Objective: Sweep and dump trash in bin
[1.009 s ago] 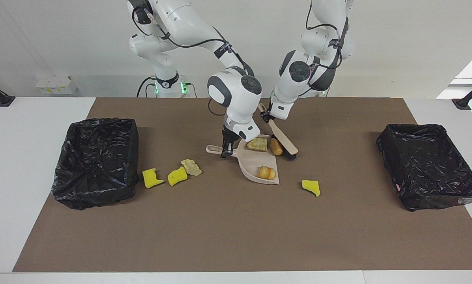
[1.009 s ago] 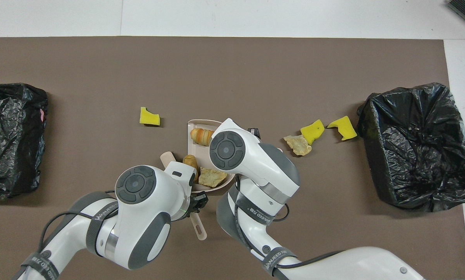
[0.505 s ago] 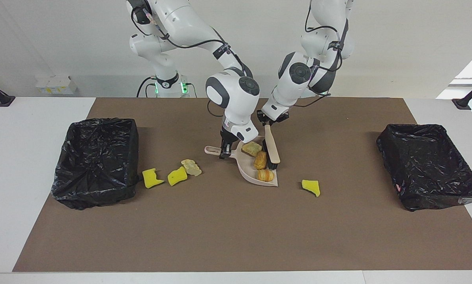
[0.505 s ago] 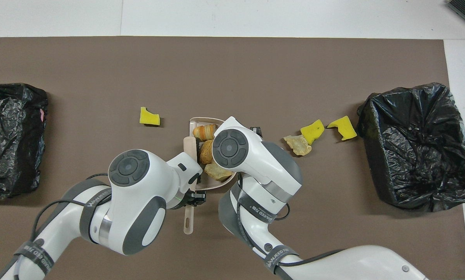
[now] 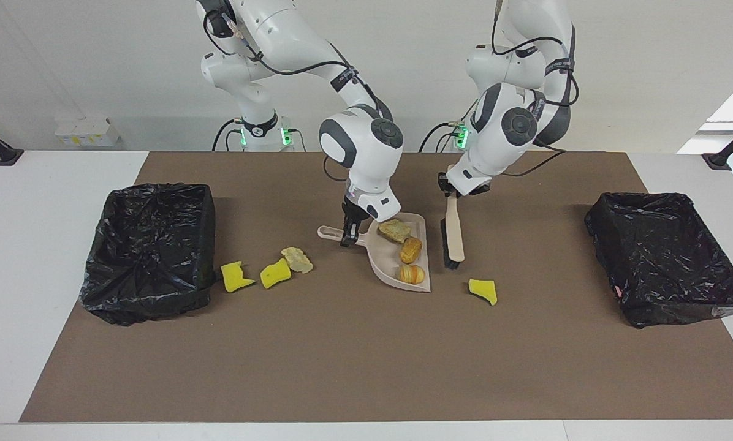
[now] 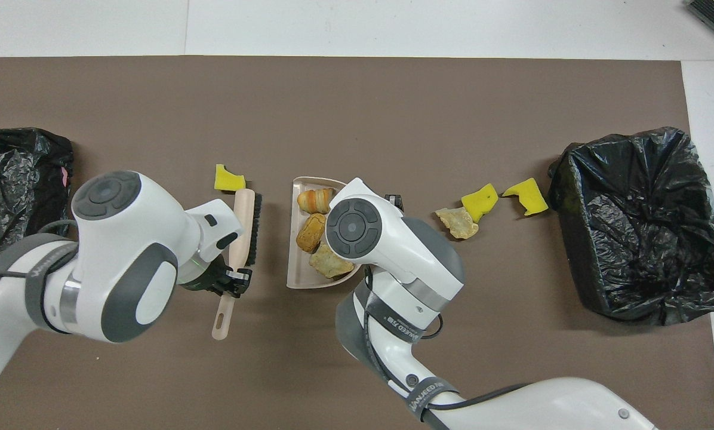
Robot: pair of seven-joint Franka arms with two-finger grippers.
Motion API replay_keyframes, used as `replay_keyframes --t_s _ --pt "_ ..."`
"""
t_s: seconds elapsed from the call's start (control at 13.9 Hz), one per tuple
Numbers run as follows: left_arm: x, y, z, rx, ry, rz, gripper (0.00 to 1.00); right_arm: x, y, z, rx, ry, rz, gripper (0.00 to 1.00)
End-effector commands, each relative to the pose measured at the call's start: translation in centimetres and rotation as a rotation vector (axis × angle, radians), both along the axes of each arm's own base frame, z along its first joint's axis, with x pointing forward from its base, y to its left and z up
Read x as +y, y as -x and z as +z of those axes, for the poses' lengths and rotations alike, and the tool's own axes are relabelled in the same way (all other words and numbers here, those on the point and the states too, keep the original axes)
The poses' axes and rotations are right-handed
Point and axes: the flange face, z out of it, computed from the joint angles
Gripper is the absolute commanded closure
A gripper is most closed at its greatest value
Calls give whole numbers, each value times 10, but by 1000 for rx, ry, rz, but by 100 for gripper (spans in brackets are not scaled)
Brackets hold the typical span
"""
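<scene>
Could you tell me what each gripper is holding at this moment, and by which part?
The left gripper holds the brush by its handle; the right gripper holds the dustpan by its handle.

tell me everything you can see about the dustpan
The beige plastic dustpan is a shallow scoop with a rounded back wall, a straight open lip facing the left arm's end, and a short handle with a hanging loop. It lies flat on the brown mat near the table's middle. The right gripper is shut on its handle. Three brownish trash lumps lie in it. The brush stands beside its lip, apart from it.
</scene>
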Motion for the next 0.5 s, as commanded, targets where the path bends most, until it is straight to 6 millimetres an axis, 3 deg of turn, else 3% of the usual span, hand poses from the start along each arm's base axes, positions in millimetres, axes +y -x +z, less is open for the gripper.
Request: replay_keyframes --t_s 0.0,0.22,0.43 --pt "40 -35 -3 -26 -67 -61 100 -5 1 10 -33 10 -28 100" --pt "126 -64 -5 -72 -100 -191 100 -8 6 16 -12 48 -36 100" --pt "148 -87 -24 -121 -147 -284 100 -4 13 19 -28 78 -41 100"
